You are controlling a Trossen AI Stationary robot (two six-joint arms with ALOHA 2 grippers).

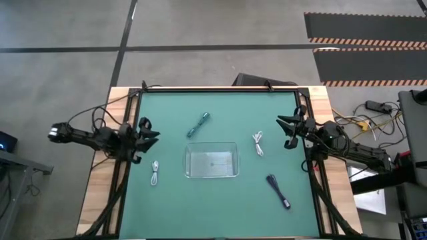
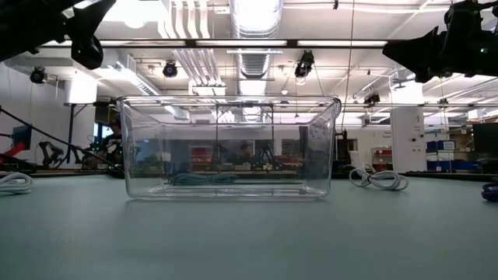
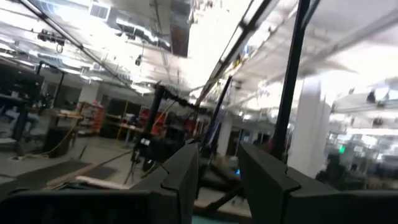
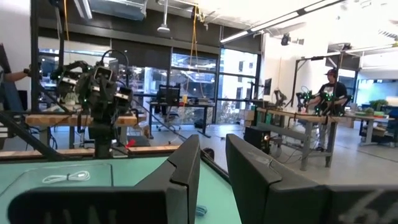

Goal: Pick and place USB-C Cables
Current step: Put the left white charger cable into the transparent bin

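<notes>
Cables: four small bundled USB-C cables lie loose on the green counter [image 1: 167,200], all outside the clear tray [image 1: 211,161] at its centre.
Teal cable: [image 1: 199,124] lies beyond the tray's far side, near it but apart.
White cable, left: [image 1: 155,173] sits just left of the tray, near the left hand.
White cable, right: [image 1: 258,143] lies between the tray and the right hand; the low view shows it as looped strands rising slightly off the surface [image 2: 379,178].
Black cable: [image 1: 278,191] lies at the tray's near right, well apart from it.
Left hand: [image 1: 148,131] hangs above the left edge of the counter, fingers a narrow gap apart with nothing between them.
Right hand: [image 1: 288,129] hangs above the right edge, fingers likewise parted by a narrow gap and empty.
Handling: likely very light, soft and springy; a bundle should flex and may uncoil or trail a loose end.
Where to grip: probably across the middle of a bundle, where the strands lie together, not at a connector tip.
Risk: thin strands lying flat may slip from the fingertips; a dangling end could catch the tray's rim.
Progress: tray looks empty; no cable placed yet.
</notes>
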